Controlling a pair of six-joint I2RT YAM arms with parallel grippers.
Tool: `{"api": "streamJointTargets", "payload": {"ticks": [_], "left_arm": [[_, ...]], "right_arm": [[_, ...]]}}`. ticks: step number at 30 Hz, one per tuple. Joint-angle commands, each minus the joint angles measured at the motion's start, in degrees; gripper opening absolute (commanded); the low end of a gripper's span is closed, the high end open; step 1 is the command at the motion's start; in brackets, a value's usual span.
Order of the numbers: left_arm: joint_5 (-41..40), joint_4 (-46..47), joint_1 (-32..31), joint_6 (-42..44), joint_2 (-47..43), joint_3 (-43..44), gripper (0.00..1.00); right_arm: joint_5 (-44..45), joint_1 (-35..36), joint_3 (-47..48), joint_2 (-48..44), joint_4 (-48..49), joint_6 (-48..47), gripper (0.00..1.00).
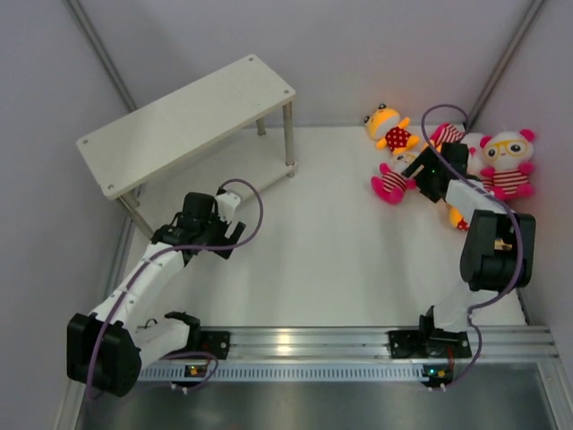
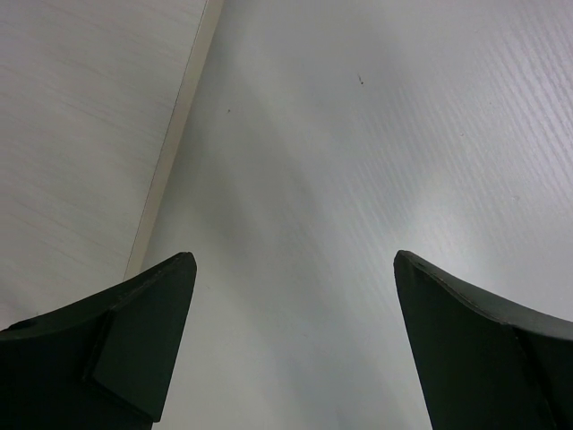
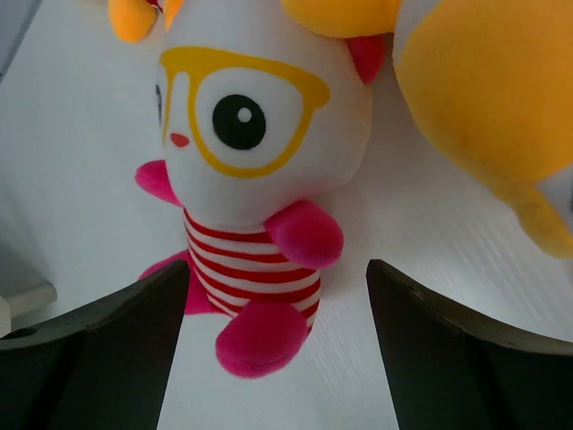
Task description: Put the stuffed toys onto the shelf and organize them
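Note:
The shelf (image 1: pixel 183 118), cream boards on silver legs, stands at the back left. The stuffed toys lie in a group at the back right: a yellow-orange one (image 1: pixel 389 125), a white one with yellow glasses (image 1: pixel 508 161), and a striped white one (image 1: pixel 392 181) lying on the table. Others are partly hidden behind my right arm. My right gripper (image 1: pixel 419 176) is open just above the striped one. In the right wrist view that doll (image 3: pixel 255 152) lies in front of the open gripper (image 3: pixel 277 300), its pink leg between the tips. My left gripper (image 1: pixel 192 220) is open and empty near the shelf; its wrist view (image 2: pixel 295 269) shows table and part of the shelf's lower board.
A yellow-orange toy (image 3: pixel 488 98) lies close on the right of the striped doll. A pale board edge (image 2: pixel 175 134) runs along the left of the left wrist view. Grey walls close the table at the back and sides. A metal rail (image 1: pixel 304 345) crosses the near edge.

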Motion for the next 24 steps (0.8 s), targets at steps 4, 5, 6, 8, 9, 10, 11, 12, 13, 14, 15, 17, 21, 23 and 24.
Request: {"api": "streamJointTargets", "payload": {"ticks": [4,5,6,8,9,10,11,12,13,14,15,17,21,23,24], "left_arm": [[-0.87,-0.22,0.03,0.05,0.16,-0.55,0.99],[-0.70,-0.22,0.03,-0.03,0.42,-0.46,0.99],[-0.61,-0.22,-0.05,-0.04,0.60,-0.38,0.99],[-0.87,-0.22,0.03,0.14,0.60,-0.20,0.99],[-1.13,-0.22,-0.05,0.31,0.78,-0.11,0.99],[-1.31,-0.31,-0.06,0.49,0.60,0.06,0.99],[-1.31,-0.57,-0.06,0.40,0.52,0.41,0.99],[-0.88,-1.53,-0.06,0.49,0.43,0.94,0.99],[-0.26,-2.41,-0.06,0.75,0.34,1.55,0.99],[0.27,-3.29,-0.06,0.76,0.34,3.21,0.99],[2.01,-4.34,-0.06,0.67,0.51,4.36,0.99],[6.50,-8.03,-0.05,0.67,0.51,8.65,0.98],[17.30,-14.10,0.03,0.58,0.60,18.41,0.99],[22.82,-16.55,-0.06,0.06,0.60,24.63,0.99],[24.16,-17.18,-0.06,-0.73,0.78,26.76,0.99]], "right_arm": [[-8.79,1.22,6.62,12.49,6.92,5.48,0.81],[-8.45,2.36,7.67,13.72,5.70,5.30,0.80],[-7.66,2.98,9.60,15.65,4.73,5.13,0.79],[-6.26,4.39,10.58,16.98,2.97,4.95,0.56],[-6.16,4.57,9.45,16.55,3.66,5.04,0.45],[-6.34,4.66,8.22,15.59,5.15,5.04,0.35],[-6.43,4.66,6.90,14.36,6.56,4.60,0.18],[-6.60,4.74,4.28,10.96,9.09,3.73,0.06],[-6.52,4.83,2.95,8.83,9.81,1.11,0.00],[-6.60,5.01,1.72,6.55,9.91,-0.74,0.00],[-6.95,5.18,-0.82,1.13,12.69,-3.02,0.00],[-7.74,6.06,-2.94,-5.13,13.68,-11.19,0.00],[-12.74,15.62,-5.68,-23.74,11.76,-29.91,0.00],[-15.11,23.61,-5.77,-28.60,10.61,-36.00,0.00],[-15.13,25.90,-5.77,-32.37,11.13,-35.92,0.00]]}}
